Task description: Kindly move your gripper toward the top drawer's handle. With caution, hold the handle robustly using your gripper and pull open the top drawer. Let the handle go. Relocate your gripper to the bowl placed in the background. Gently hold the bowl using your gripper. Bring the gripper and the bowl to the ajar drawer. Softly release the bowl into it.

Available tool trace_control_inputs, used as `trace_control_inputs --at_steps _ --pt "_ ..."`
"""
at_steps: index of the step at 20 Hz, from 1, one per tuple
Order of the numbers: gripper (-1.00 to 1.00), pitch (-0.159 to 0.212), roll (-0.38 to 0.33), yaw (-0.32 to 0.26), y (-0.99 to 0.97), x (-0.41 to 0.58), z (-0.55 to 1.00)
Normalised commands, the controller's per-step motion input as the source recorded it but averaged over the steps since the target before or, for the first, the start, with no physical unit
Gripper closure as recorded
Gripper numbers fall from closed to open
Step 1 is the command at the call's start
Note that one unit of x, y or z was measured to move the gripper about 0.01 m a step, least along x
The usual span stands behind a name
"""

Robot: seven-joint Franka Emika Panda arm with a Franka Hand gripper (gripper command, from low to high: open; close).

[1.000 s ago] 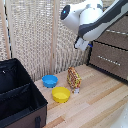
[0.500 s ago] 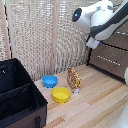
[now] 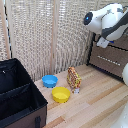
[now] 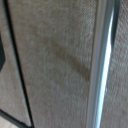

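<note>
The gripper (image 3: 104, 42) sits close against the drawer (image 4: 55, 60), fingers wide open; misaligned, the fingers could miss or slip off the handle (image 4: 102, 65)

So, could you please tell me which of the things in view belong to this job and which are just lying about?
Belonging to the job:
- top drawer
- handle
- blue bowl
- the arm; its gripper is open

Just lying about:
- yellow bowl
- black fabric box
- small patterned object
</note>
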Motion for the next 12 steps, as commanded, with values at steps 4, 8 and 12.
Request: trace_control_inputs --at_steps 4,8,12 --pt "1.0 0.001 0.024 -0.004 -0.04 0.046 0.0" --pt "1.0 0.001 0.003 -0.007 -0.13 0.052 0.0" --pt "1.0 0.015 0.013 0.051 -0.33 0.004 0.0"
